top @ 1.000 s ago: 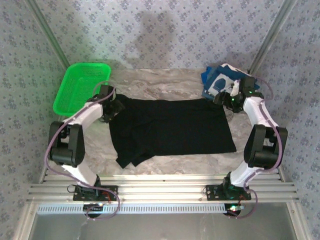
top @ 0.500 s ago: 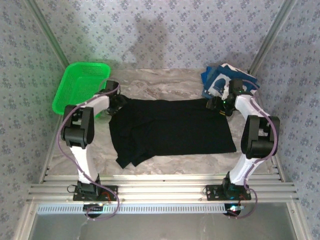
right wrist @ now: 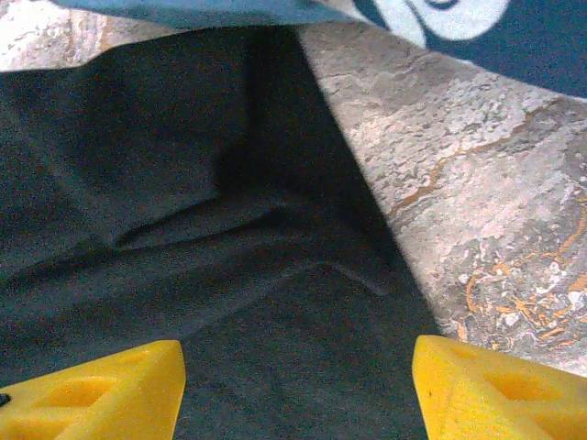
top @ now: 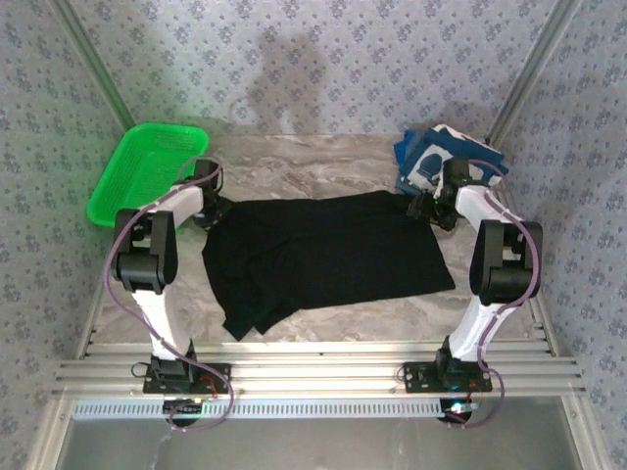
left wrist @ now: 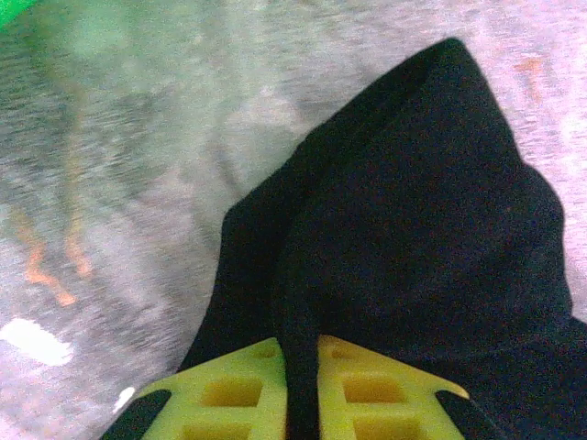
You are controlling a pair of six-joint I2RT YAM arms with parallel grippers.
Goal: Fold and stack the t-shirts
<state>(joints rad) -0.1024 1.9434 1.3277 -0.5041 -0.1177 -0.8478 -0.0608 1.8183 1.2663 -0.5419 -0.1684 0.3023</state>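
- Looks down on a marbled grey worktop (top: 313,162), with patterned walls (top: 323,59) behind it and two white-and-black arms (top: 147,255) reaching away from the near edge.
- Shows the black t-shirt (top: 323,255) spread across the middle of the worktop, mostly flat, with its near left corner rumpled and trailing toward the near edge.
- Shows the navy t-shirt (top: 436,157), printed in white, bunched at the far right corner and touching the far right corner of the black t-shirt.
- Places a green basket (top: 147,171) at the far left, just beside the left arm's wrist and apart from both shirts.
- Finds the left jaws at the black t-shirt's far left corner, drawn narrow and pinching a raised fold of the black cloth, with yellow pads (left wrist: 229,394) pressed to either side of it.
- Finds the right jaws at the black t-shirt's far right corner, standing wide, with yellow fingertips (right wrist: 101,385) well apart over the black cloth, nothing gripped between them and the navy t-shirt's edge just beyond.
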